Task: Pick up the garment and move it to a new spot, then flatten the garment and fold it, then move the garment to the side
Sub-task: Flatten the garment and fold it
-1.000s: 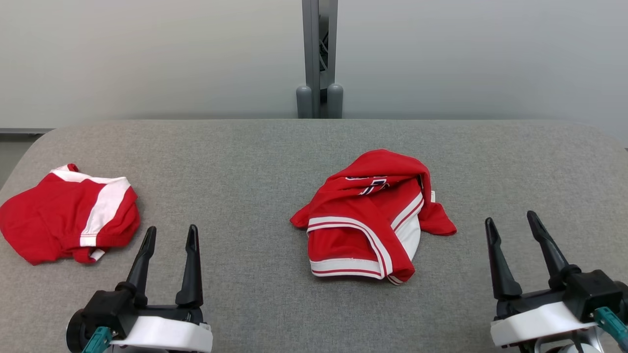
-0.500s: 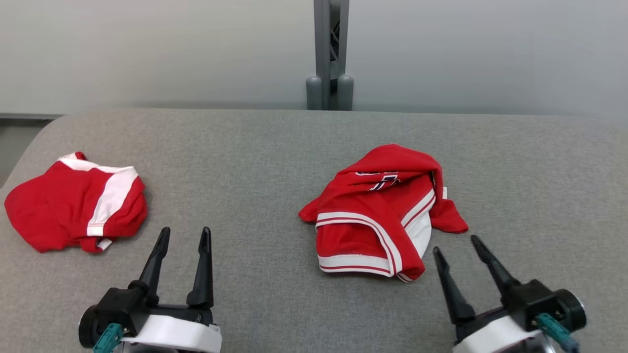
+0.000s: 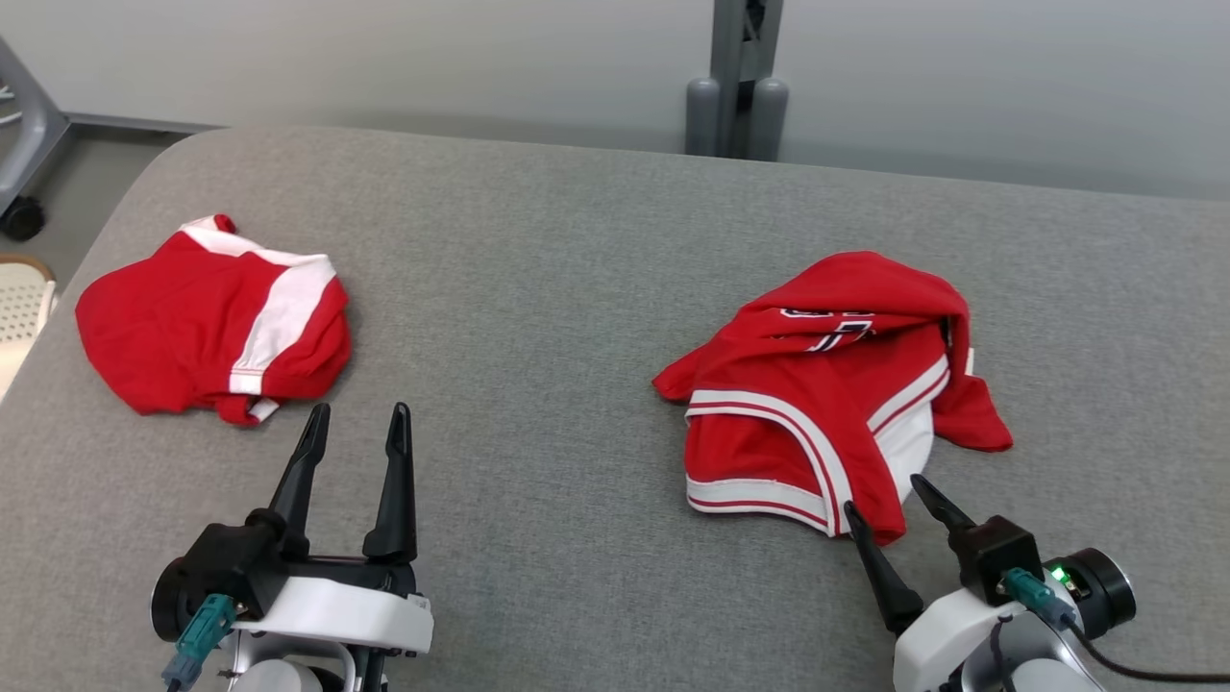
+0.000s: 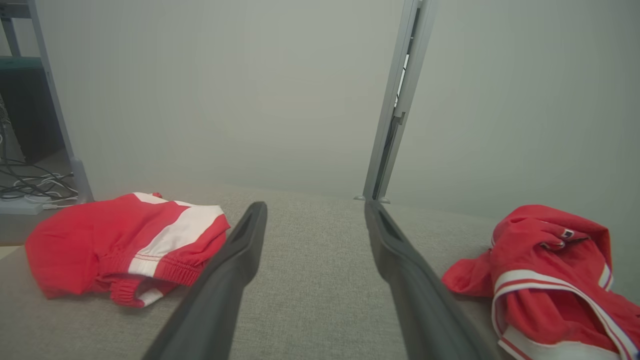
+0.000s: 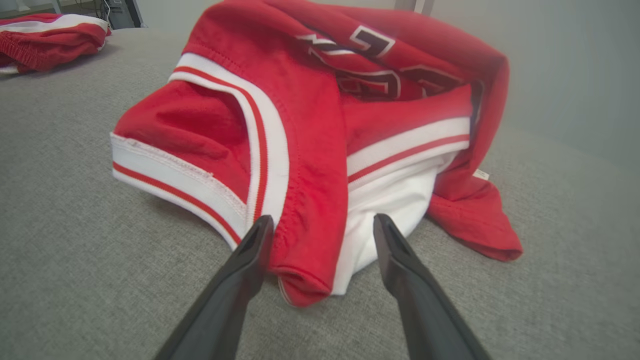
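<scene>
Straddling the near corner of the jersey (image 3: 826, 384) with the right gripper (image 3: 881, 493), spread wide, clamping nothing. Hovering the left gripper (image 3: 358, 409) over the table (image 3: 557, 288), equally wide, empty.

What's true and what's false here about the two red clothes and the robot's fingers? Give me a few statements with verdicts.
1. The jersey and the shorts both lie on the grey table. True.
2. The right fingers are shut on the jersey. False: they stand open around its near corner.
3. The left fingers hold the shorts. False: they are open, empty, apart from them.
4. The jersey shows lettering. True.
</scene>
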Controlling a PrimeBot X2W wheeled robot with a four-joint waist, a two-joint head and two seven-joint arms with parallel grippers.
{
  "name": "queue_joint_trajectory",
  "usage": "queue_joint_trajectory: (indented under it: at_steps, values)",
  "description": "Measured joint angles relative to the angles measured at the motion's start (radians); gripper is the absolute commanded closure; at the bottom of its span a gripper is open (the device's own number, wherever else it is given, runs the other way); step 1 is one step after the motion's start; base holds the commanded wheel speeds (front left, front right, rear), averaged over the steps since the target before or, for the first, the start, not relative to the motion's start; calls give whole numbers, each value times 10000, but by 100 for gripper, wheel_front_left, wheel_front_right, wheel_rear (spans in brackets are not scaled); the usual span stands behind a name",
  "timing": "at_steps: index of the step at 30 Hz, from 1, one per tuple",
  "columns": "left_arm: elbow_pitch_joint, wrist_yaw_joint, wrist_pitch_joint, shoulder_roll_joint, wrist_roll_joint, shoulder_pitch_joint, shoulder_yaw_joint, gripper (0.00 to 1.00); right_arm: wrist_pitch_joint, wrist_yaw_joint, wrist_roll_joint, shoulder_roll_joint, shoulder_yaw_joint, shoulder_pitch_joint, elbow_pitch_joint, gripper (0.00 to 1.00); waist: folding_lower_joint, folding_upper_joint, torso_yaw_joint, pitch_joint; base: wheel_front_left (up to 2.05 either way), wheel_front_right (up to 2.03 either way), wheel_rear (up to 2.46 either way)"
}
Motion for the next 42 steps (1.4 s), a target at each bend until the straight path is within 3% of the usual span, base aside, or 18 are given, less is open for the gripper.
queue_joint_trajectory:
  at_steps: [4,5,6,7,15,25,31,36,37,38,42]
  values:
    - [21,-10,0,0,-75,-48,-58,0,38,0,648,165,-232,-241,577,0,0,0,265,113,0,0,0]
    - [25,-10,0,4,-77,-53,-79,0,111,0,874,207,-244,-303,721,11,0,0,322,128,0,0,0]
    - [31,-10,2,-6,-79,-57,-115,0,205,0,1112,249,-215,-355,865,66,0,0,379,139,0,0,0]
    - [35,-8,2,-6,-79,-58,-134,0,291,0,1266,267,-119,-397,991,100,0,0,431,148,0,0,0]
    - [63,35,2,-2,-75,-56,-109,0,-153,-2,2236,268,249,-685,1060,100,0,0,659,43,0,0,0]
    - [98,75,0,-8,-75,65,-274,0,-640,-2,3101,90,1852,-1476,-1204,100,0,0,814,-558,0,0,0]
    - [65,81,0,-4,-98,187,-322,0,109,-2,3534,240,2711,-2221,-1904,100,0,0,1190,-705,0,0,0]
    - [67,90,0,-4,-138,248,-370,0,924,0,3707,374,3143,-2687,-1246,100,0,0,1582,-707,0,0,0]
    - [67,90,2,-4,-148,257,-380,0,1080,0,3749,391,3210,-2746,-907,85,0,0,1658,-703,0,0,0]
    - [69,90,0,2,-150,266,-395,0,1118,-2,3787,407,3204,-2802,-585,0,0,0,1728,-696,0,0,0]
    - [-100,142,0,-8,-447,265,-456,0,1781,-2,3597,407,3555,-3236,832,0,0,0,1989,-643,0,0,0]
